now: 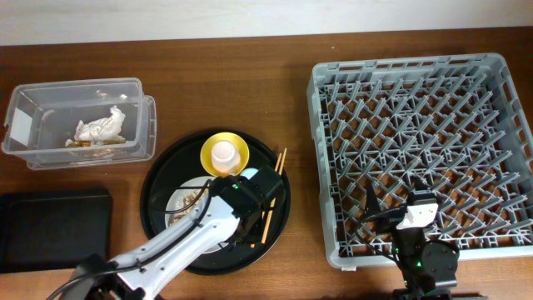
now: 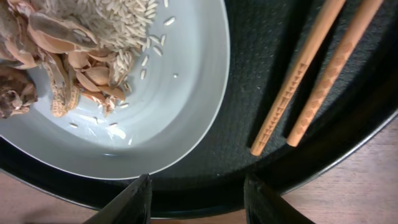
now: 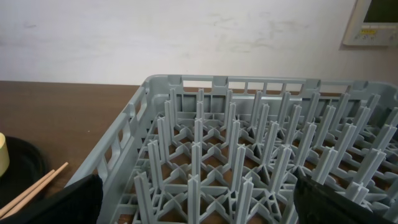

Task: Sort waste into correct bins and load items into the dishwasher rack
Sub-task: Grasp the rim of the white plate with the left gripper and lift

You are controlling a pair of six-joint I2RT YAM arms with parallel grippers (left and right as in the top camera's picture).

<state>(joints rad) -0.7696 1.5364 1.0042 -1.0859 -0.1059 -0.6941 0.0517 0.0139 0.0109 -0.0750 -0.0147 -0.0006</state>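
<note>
Dishwasher rack: one. Grey plastic, square, with a grid of upright pegs. It stands at 3 o'clock on the table and is the largest item in the overhead view.

Clear box: one, rectangular, at 10 o'clock. It holds one crumpled white napkin and brownish bits along its 6 o'clock wall, too small to count.

Flat black tray: one, at 8 o'clock, well apart from the rack.

Round black tray: one, toward 6 o'clock, between the box and the rack. It carries:
- Yellow bowl: one, at the tray's 12 o'clock.
- Cream-pink cup: one, standing inside the bowl.
- Plate: one, pale grey-white, at the tray's 8 o'clock, partly under the left arm.
- Food scraps: one heap on the plate, beige-brown shells and rice-like grains, with loose grains scattered beside it.
- Chopsticks: two, wooden, lying side by side at the tray's 4 o'clock, just beside the plate and apart from it.

Left gripper: one, above the tray's 5 o'clock rim, between the plate's edge and the chopstick tips. Its fingers stand partly apart with nothing pinched.

Right gripper: one, at the rack's 6 o'clock edge. Its fingers are spread wide and hold nothing.
</note>
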